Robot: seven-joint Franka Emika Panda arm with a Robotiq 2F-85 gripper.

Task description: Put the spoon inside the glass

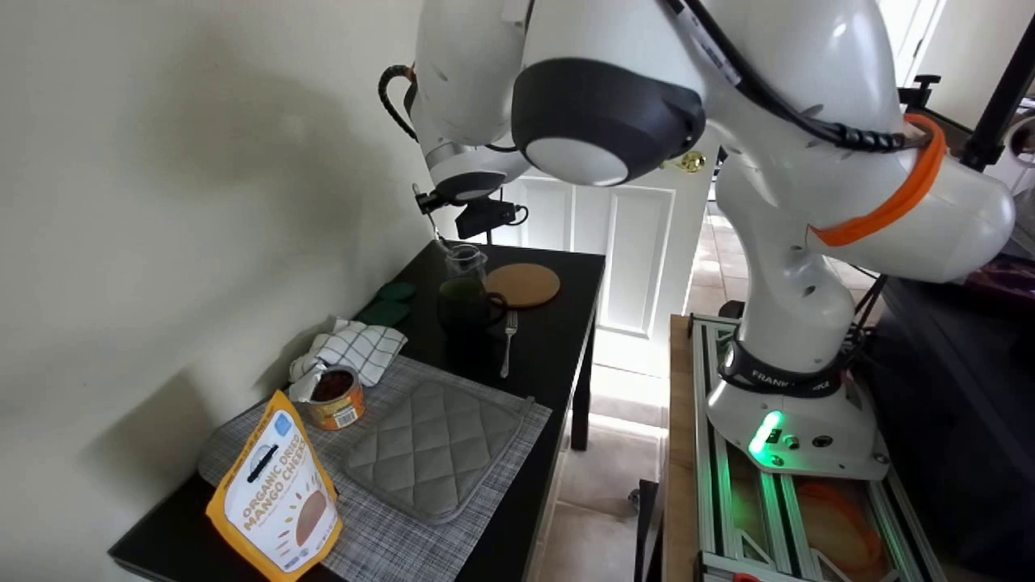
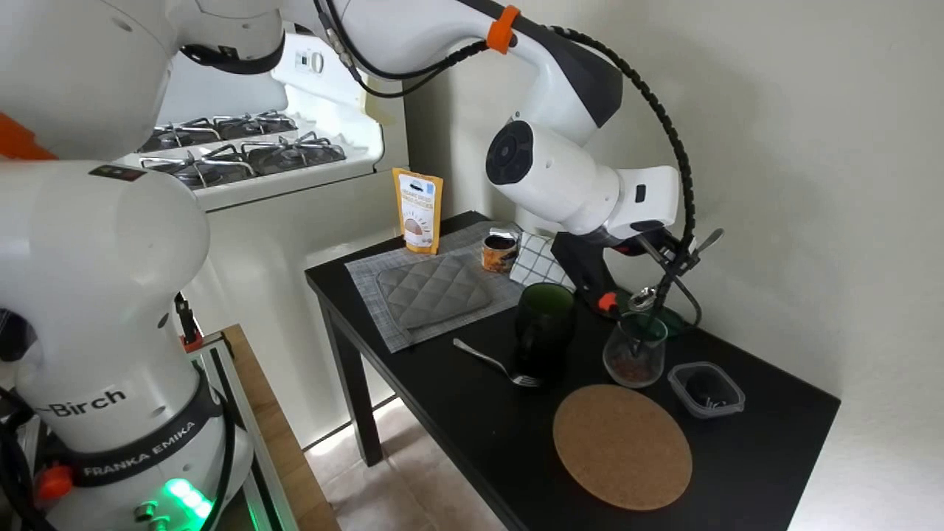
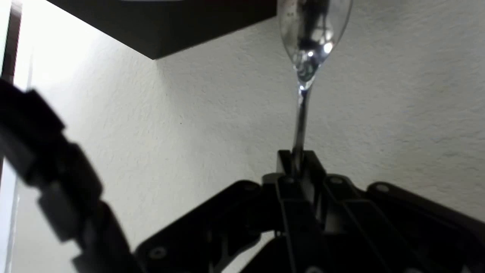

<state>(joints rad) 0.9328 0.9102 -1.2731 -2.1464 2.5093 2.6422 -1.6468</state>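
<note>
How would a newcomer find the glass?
On the black table, find the round brown disc. Beyond it in an exterior view, the glass stands between the dark green mug and the shallow container. It's clear, unlike the mug, and taller than the container.

In my wrist view the spoon is polished, mirror-bright metal, my claw looks matt, and the wall is rough. In an exterior view I see a smooth, transparent glass, a tub of clear, shiny plastic and a fork of bare metal. The round disc looks like matt cork, the counter smooth. I read the pot holder as quilted cloth and the placemat as coarsely woven.
</note>
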